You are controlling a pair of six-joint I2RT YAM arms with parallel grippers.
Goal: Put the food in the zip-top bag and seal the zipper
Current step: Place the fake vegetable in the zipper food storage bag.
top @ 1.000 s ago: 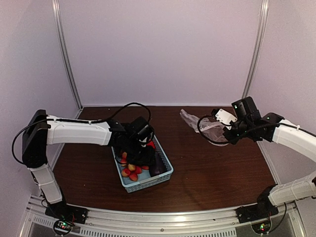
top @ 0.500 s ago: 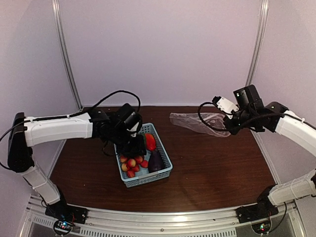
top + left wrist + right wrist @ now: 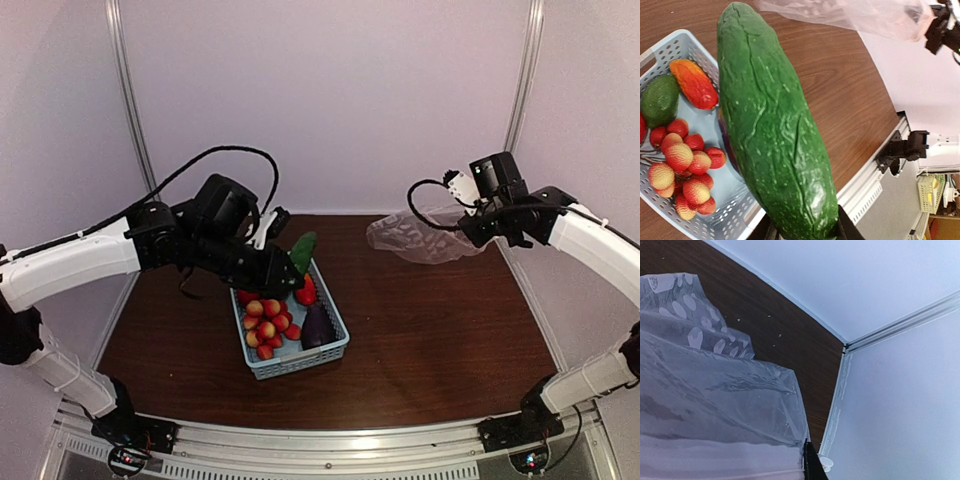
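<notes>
Currently at the loading step, first piece in hand. Basket (image 3: pixel 298 368) sits on the table (image 3: pixel 440 330) toward the near edge and holds the red-yellow fruit cluster (image 3: pixel 266 325), red pepper (image 3: pixel 307 291), dark eggplant (image 3: pixel 318 327) and a small green piece (image 3: pixel 659 100). Just above the basket's far rim, the left gripper (image 3: pixel 287 268) is pinched on the lower end of a long green vegetable (image 3: pixel 775 125), held clear of the basket with its tip up. Well beyond the basket to the far right, the right gripper (image 3: pixel 462 235) is clamped on the zip-top bag (image 3: pixel 415 238), which hangs in the air toward the basket. Mouth and zipper cannot be made out; seal not yet made. Next move, as judged: carry the vegetable from the basket across to the bag and find an opening, which looks slack and may need spreading.
</notes>
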